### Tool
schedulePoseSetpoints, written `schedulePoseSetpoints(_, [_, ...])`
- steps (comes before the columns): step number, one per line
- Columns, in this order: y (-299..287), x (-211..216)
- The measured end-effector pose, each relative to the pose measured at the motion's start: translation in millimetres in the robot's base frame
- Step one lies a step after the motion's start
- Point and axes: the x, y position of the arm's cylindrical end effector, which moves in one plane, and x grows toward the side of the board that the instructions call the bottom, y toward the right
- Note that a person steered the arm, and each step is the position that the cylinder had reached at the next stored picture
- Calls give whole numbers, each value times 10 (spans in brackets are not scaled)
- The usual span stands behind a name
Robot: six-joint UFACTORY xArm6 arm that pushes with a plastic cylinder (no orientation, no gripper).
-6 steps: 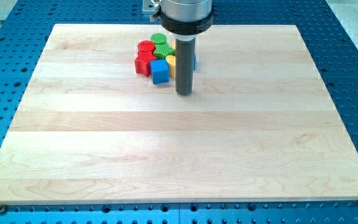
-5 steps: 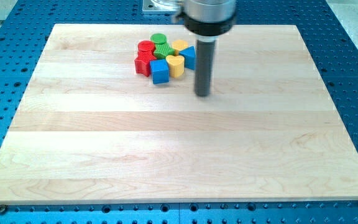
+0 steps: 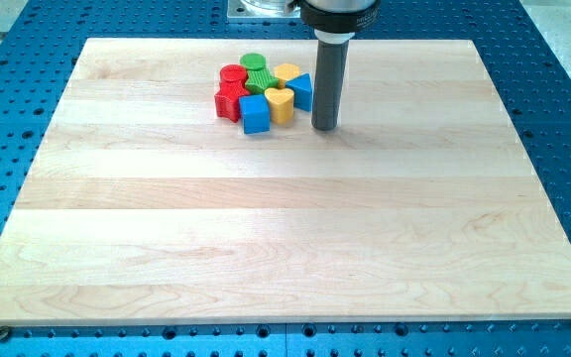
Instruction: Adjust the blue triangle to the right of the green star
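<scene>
Wooden surface point(image 3: 285, 228) holds one tight block cluster near 12 o'clock. My tip point(image 3: 324, 128) sits just beside the blue triangle point(image 3: 302, 91), at its 4 o'clock, likely placed to nudge it around the green star point(image 3: 261, 79). No jaws on this rod; nothing held.

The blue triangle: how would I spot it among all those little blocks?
Find the wooden board, then the huddle of blocks near its top edge. The blue triangle sits at the huddle's right edge, just left of my tip. The blue cube is squarer and sits lower left.

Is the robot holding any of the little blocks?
No, nothing is held. My tip only pushes, and it stands just right of the blue triangle.
</scene>
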Motion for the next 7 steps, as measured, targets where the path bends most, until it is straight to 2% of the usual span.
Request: schedulePoseSetpoints(7, [-154, -186])
